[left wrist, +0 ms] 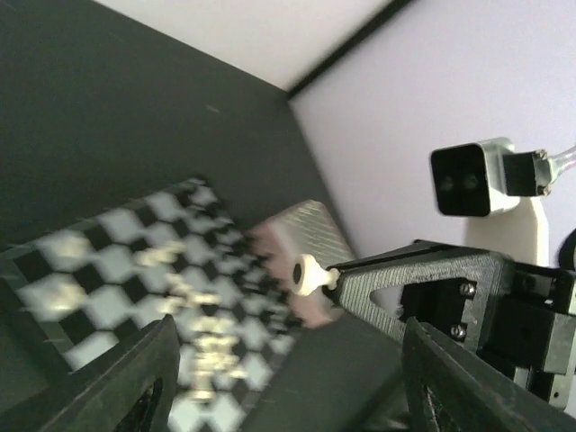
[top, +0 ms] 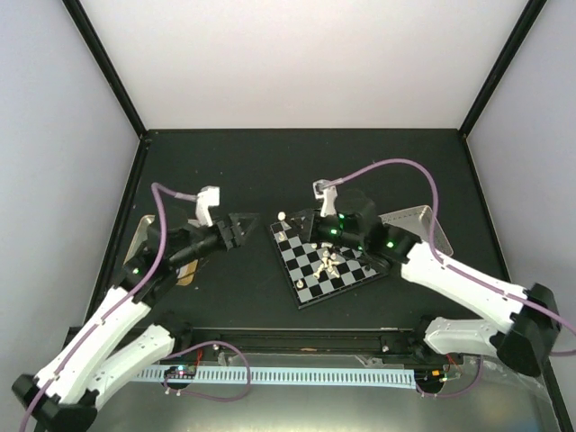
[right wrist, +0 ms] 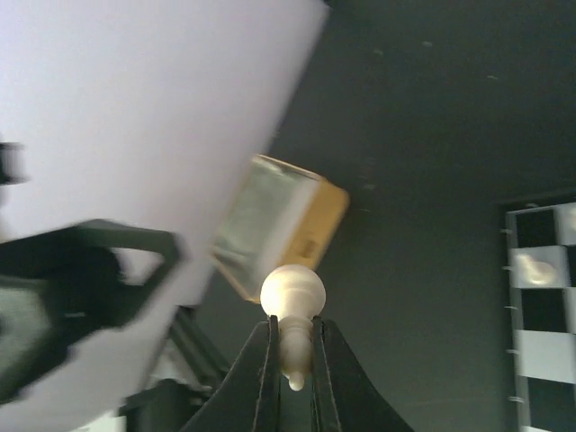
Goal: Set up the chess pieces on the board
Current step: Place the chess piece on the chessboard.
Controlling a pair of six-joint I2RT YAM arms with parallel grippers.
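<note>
Though barely started, clamps one cream pawn (right wrist: 292,290) in the right pincer (right wrist: 290,337) by the board (top: 309,286)'s upper-left corner; holds the left pincer (left wrist: 288,335) apart, empty; leaves most other chess pieces (top: 328,263) heaped mid-board, seemingly unplaced.

Smooth, faintly glossy cream pawn (right wrist: 292,292); matt black table (top: 225,171); dull grey metal tray (top: 416,215)

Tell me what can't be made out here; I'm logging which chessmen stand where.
- Chess pieces heaped on the board, top view: too small to count or name.
- Left wrist view: board squares and pieces smeared by blur.
- Right wrist view: board cut off by the right edge; only the pawn in the right pincer is clear.
</note>
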